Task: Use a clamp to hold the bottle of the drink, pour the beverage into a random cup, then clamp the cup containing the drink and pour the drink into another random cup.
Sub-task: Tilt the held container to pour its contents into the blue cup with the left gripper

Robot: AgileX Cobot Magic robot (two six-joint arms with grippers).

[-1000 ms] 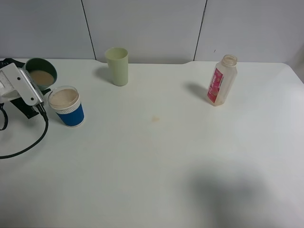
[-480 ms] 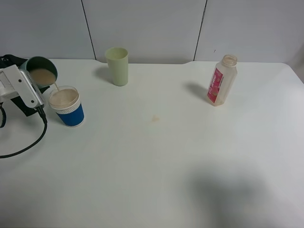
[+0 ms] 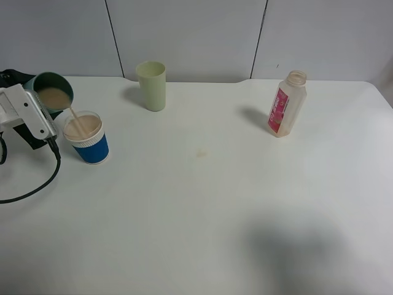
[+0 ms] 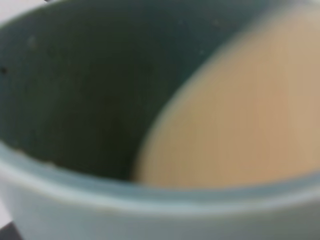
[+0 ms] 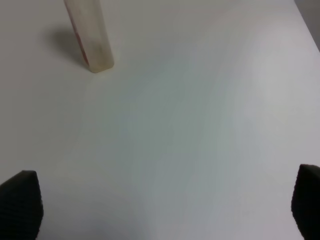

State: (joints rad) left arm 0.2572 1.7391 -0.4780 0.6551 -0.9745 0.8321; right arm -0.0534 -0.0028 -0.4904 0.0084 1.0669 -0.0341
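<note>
**Stage reached:** the second pour is in progress.

**Bottle step:** judged done. The bottle stands upright and uncapped at the upper right of the exterior view, clear of both arms. It looks nearly empty, though the exact level cannot be read.

**Cup-to-cup step:** under way. At the upper left, the left gripper carries the dark cup off the table, tipped towards the blue cup. Its jaws are partly visible beside the cup. Since the cup hangs tilted in the air, the grip is judged closed on it. A thin stream of tan drink runs from the dark cup's lip into the blue cup, which stands upright just below and right of it and is already fairly full. The left wrist view shows a good deal of drink left against the dark cup's inner wall.

**Other items:** the pale cup stands untouched at upper centre. The right gripper has its fingertips spread wide with nothing between them. It hangs over bare table and has the bottle in its view.

**Left to do:** empty the dark cup, or stop before the blue cup overflows, then right it and set it down. A small tan spot is visible on the table near the middle.
</note>
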